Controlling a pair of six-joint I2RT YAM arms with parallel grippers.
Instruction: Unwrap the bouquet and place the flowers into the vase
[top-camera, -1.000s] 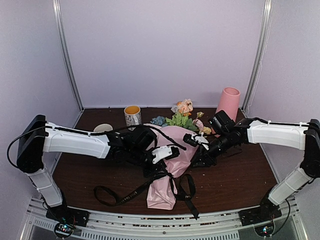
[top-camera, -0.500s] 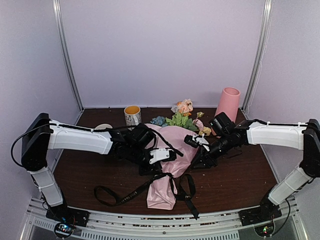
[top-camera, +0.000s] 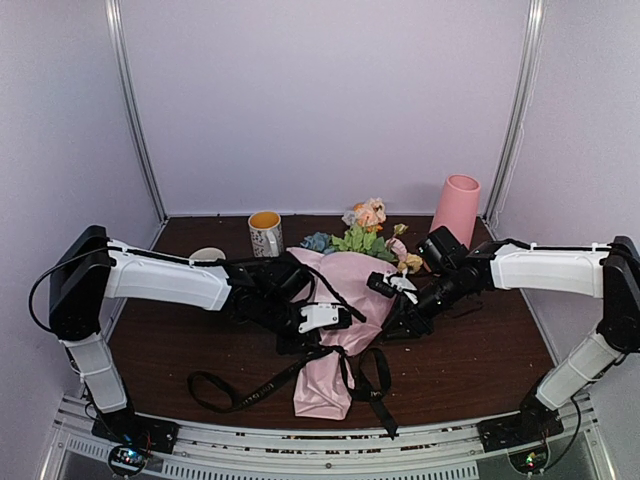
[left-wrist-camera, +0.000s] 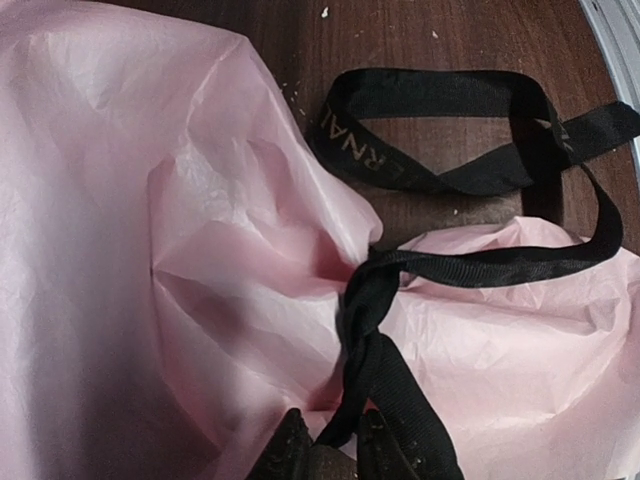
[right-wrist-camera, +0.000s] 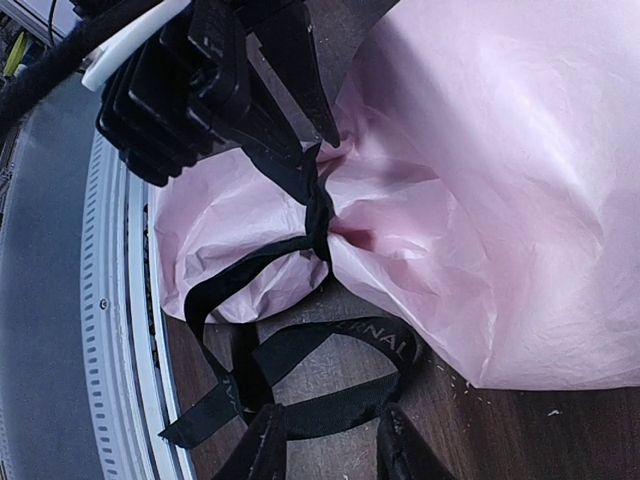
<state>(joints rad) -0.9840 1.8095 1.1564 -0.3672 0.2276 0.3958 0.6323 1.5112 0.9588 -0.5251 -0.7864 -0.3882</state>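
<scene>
The bouquet lies along the table in its pink tissue paper, the flowers pointing at the back wall. Its black ribbon is still twisted round the paper's neck, with loose tails and a loop in front. My left gripper is closing on the twisted ribbon strand just below the knot, and the left gripper also shows in the right wrist view. My right gripper is open low over the table, a flat ribbon loop lying across its gap. The pink vase stands upright at the back right.
A patterned mug stands at the back, left of the flowers, with a pale round object further left. The metal rail runs along the near table edge. Both arms meet over the bouquet's middle.
The left arm has shifted slightly lower, and its jaws have narrowed onto the ribbon strand. The right arm has hardly moved.
</scene>
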